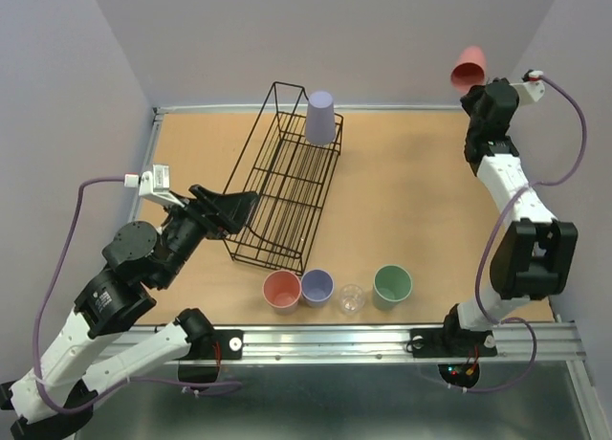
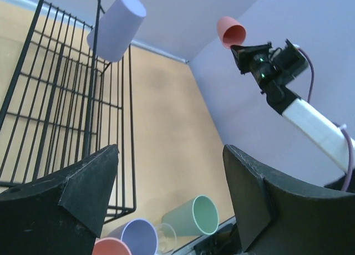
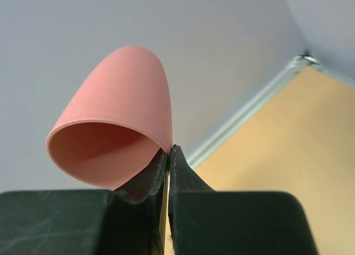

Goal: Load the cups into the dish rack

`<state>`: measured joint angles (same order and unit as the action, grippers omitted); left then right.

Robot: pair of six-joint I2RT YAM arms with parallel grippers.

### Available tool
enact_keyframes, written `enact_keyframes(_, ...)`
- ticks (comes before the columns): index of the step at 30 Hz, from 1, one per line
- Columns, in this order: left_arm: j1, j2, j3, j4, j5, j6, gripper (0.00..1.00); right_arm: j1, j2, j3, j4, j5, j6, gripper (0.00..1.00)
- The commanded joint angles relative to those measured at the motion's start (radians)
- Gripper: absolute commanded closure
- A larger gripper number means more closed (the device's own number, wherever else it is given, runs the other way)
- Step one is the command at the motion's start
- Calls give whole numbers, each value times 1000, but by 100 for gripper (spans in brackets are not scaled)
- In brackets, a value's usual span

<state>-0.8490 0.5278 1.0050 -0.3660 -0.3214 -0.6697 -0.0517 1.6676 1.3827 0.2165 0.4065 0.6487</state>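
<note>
Bright even light, soft faint shadows, no glare, wrist-cam fingers blurred (close foreground), bkgd sharp

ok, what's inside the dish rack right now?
One lavender cup, base up, at the far end of the dish rack; nothing else among the bars. Its mouth faces down, so what it rests on, or anything under it, can't be seen.

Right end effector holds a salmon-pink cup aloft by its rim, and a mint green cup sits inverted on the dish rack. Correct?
The inverted cup on the dish rack is lavender-purple, not mint green, as the top external view shows. The right end effector does hold the salmon-pink cup by its rim.
</note>
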Motion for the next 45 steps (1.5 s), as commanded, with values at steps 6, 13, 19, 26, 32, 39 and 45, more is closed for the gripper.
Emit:
enact_keyframes(6,4,279,230,173,123,134,11,-11,-425,-325,153,-524,382,100)
enact_keyframes(13,34,555,458,196,278,199,6,6,-684,-456,135,-756,405,100)
enact_keyframes(19,197,760,612,235,632,63,6,23,-839,-448,50,-868,384,99)
enact_keyframes(26,228,891,708,361,821,-42,1,36,-902,-398,-45,-917,330,100)
enact_keyframes(32,228,931,683,611,921,-183,1,47,-898,-378,-75,-891,279,100)
enact_keyframes(39,211,972,676,697,934,-240,1,98,-842,-356,-57,-888,224,100)
enact_keyframes(45,179,1009,693,700,907,-245,1,135,-799,-346,36,-900,285,100)
